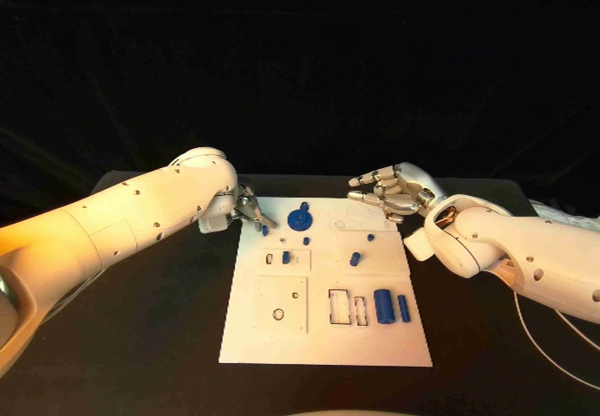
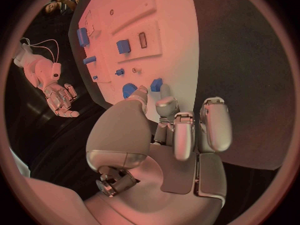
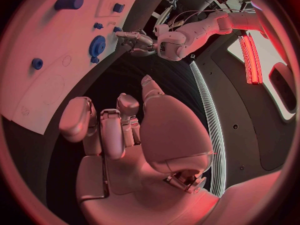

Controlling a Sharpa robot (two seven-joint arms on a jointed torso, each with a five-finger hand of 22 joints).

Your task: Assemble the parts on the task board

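black desk (image 1: 150, 338) carries the flat white task board (image 1: 328, 338); two upright blue cylinders (image 1: 384, 306) stand nearest, a blue gear (image 1: 300, 217) farther. left robot hand (image 1: 251, 214) hovers over a small blue piece (image 2: 156, 84) at the far-left corner; right robot hand (image 1: 390, 192) hovers empty, fingers loosely apart.

No readable text

The task board (image 1: 328, 347) carries only outlines and blue parts; no letters, numbers or brand marks can be read on it.
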